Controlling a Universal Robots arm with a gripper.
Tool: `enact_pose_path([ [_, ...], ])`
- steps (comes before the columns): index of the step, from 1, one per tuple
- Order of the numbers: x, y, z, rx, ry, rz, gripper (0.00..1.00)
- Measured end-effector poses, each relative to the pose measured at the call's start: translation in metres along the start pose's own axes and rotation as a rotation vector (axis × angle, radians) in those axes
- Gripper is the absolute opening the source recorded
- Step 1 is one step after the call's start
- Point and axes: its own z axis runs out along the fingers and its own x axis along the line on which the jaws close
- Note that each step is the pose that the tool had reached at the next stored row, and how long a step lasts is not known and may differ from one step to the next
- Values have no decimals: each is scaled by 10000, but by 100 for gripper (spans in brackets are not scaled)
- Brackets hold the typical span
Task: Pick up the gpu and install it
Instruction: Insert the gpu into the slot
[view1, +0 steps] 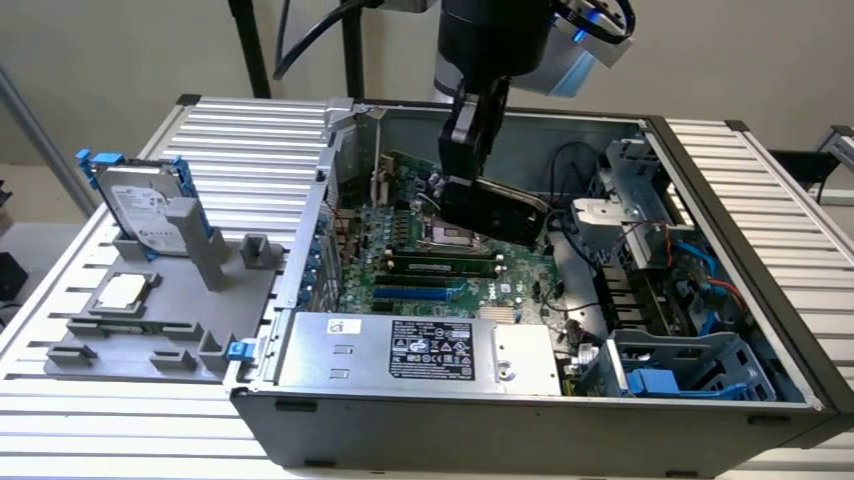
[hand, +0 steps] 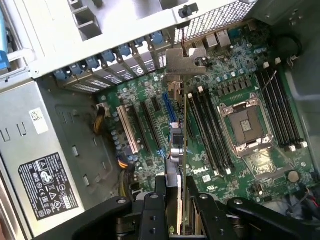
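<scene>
Squarely between the fingers (hand: 150, 220), the gpu (hand: 175, 147), over the motherboard (hand: 240, 75).

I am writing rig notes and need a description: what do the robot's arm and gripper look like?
The arm ends in a thick black cylinder, with a silver-grey joint housing with blue trim beside it. A black cable hangs nearby. The gripper is black, with flat linked fingers pinned by round bolts.

Plain beige wall (view1: 107, 50) behind ribbed metal table (view1: 254, 130).
</scene>
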Motion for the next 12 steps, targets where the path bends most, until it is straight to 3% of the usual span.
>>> enact_pose_path([
  [3, 0, 0, 14, 10, -23, -536, 26],
  [5, 0, 0, 26, 11, -71, -856, 26],
  [12, 0, 12, 78, 0, -369, -1655, 26],
])
